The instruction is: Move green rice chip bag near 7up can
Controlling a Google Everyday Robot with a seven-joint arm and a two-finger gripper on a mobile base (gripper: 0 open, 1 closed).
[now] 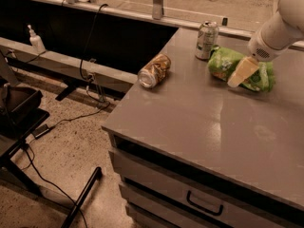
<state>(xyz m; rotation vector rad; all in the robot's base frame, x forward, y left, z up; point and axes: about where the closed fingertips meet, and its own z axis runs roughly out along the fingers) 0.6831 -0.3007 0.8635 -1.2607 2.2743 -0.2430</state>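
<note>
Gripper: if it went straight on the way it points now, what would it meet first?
The green rice chip bag: the gripper points down and left right over it and looks to be touching it, though depth is unclear.

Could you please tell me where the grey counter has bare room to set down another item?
The wide front half of the counter, below the tipped copper-brown can and the green rice chip bag, is bare. The back is crowded: the 7up can stands beside the bag, with the gripper on the bag.
</note>
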